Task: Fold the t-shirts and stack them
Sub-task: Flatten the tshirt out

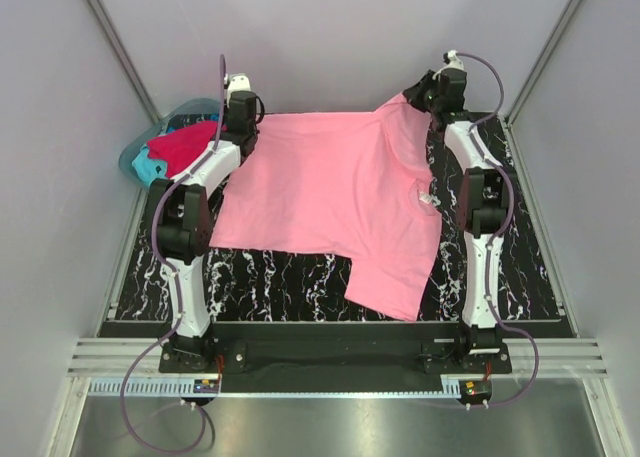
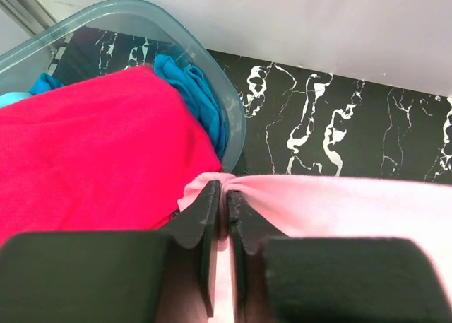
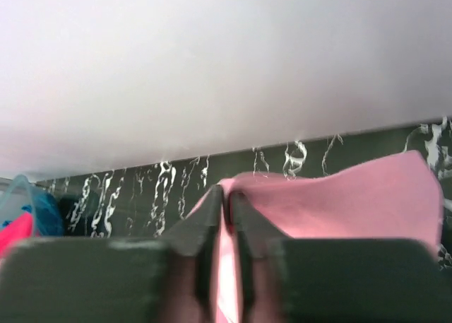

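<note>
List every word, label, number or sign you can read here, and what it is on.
No text can be read in any view.
The white tag at the collar of the pink t-shirt: too small to read.
The small coloured parts at the arm bases: too small to tell if they carry print.

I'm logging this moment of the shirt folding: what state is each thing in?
pink t-shirt: spread out, unfolded, two far corners pinched.
red t-shirt: bunched in the tub, unfolded.
turquoise t-shirt: crumpled in the tub beside the red t-shirt.
tub: upright, holding both of those shirts.
left gripper: shut on a pink t-shirt corner.
right gripper: shut on the other far corner.
</note>
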You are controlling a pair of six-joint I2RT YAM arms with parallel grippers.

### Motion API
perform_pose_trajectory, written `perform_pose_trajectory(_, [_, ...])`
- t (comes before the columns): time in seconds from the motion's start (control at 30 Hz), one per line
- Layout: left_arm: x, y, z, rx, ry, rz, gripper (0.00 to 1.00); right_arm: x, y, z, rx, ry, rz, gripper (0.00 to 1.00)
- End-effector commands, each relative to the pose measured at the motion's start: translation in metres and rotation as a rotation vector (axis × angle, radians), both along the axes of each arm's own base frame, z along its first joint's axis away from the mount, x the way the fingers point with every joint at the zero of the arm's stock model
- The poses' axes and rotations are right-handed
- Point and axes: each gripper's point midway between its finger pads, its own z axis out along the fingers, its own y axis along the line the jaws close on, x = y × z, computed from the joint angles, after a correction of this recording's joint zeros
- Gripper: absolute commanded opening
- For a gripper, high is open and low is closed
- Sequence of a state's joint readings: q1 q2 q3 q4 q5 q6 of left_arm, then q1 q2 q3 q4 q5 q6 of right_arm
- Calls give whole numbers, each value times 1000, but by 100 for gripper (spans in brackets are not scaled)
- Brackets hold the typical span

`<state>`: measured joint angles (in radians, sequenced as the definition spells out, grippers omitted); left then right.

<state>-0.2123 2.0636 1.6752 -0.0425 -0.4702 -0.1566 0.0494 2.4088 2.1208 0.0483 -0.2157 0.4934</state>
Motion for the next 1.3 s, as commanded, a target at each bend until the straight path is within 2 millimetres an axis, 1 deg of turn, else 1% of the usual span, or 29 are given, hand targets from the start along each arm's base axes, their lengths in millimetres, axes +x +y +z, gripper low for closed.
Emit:
perform_pose_trajectory(0.0, [14,1,31,-22,-99,5,35,16,4,22,-13,-65,60,19])
perform_pose_trajectory(0.03, [14,0,28,-19,-94,3,45,15,6,16,-14,-40,79,29])
perform_pose_trajectory(0.07, [14,1,27,-20,-91,5,58,15,8,14,-18,-32,88,45])
perform_pose_trajectory(0.1, [13,1,26,-19,-90,6,66,16,9,16,-19,-40,93,52])
perform_pose_trajectory(0.13, [13,1,28,-20,-92,8,81,16,9,16,-20,-44,95,58])
perform_pose_trajectory(0.2, [12,2,27,-22,-90,10,89,14,11,22,-24,-56,100,70])
perform_pose_trajectory(0.33, [7,2,39,-40,-109,12,91,5,9,45,-25,-85,75,75])
perform_pose_trajectory(0.4, [1,0,42,-54,-111,5,89,-6,10,72,-17,-130,48,75])
perform_pose_trajectory(0.43, [-3,-1,52,-71,-126,6,88,-11,9,81,-17,-135,25,75])
perform_pose_trajectory(0.47, [-9,-1,48,-76,-116,6,87,-24,12,95,-20,-141,16,75])
perform_pose_trajectory(0.53, [-21,-3,57,-107,-121,13,87,-37,9,101,-34,-134,-33,75])
perform_pose_trajectory(0.57, [-28,-1,49,-112,-100,18,87,-45,9,107,-32,-141,-51,75])
perform_pose_trajectory(0.6, [-35,-3,50,-123,-100,18,87,-65,10,109,-31,-122,-67,74])
perform_pose_trajectory(0.63, [-45,-2,64,-151,-127,24,87,-75,5,111,-17,-118,-103,75])
perform_pose_trajectory(0.67, [-57,-1,50,-156,-97,25,87,-97,4,111,-7,-111,-115,74])
perform_pose_trajectory(0.7, [-64,-3,50,-169,-98,25,87,-109,0,111,4,-105,-142,74])
perform_pose_trajectory(0.8, [-94,-11,46,-205,-91,23,86,-159,2,100,43,-71,-179,73])
perform_pose_trajectory(0.83, [-107,-13,33,-210,-66,29,86,-172,2,96,48,-69,-191,73])
perform_pose_trajectory(0.87, [-115,-15,32,-208,-67,38,86,-196,1,84,46,-44,-204,73])
perform_pose_trajectory(0.9, [-127,-27,38,-213,-78,17,86,-208,0,79,46,-37,-225,73])
perform_pose_trajectory(0.93, [-139,-29,22,-202,-51,26,85,-221,6,71,68,-14,-226,73])
perform_pose_trajectory(0.97, [-150,-35,28,-195,-69,28,85,-243,5,58,76,13,-234,72])
perform_pose_trajectory(1.03, [-166,-41,17,-219,-58,44,84,-267,4,39,64,60,-265,72])
perform_pose_trajectory(1.07, [-178,-36,3,-206,-37,73,84,-287,-1,28,56,74,-282,72])
perform_pose_trajectory(1.1, [-189,-39,3,-214,-40,77,84,-297,-10,22,46,83,-319,72])
perform_pose_trajectory(1.13, [-201,-35,-12,-239,-28,115,83,-308,-14,11,47,111,-332,72])
perform_pose_trajectory(1.17, [-207,-35,-17,-256,-24,124,83,-325,-20,6,50,115,-345,72])
perform_pose_trajectory(1.23, [-219,-38,-18,-324,-54,139,83,-342,-21,-2,72,134,-339,72])
perform_pose_trajectory(1.27, [-230,-35,-33,-325,-34,148,83,-359,-22,-11,84,155,-332,72])
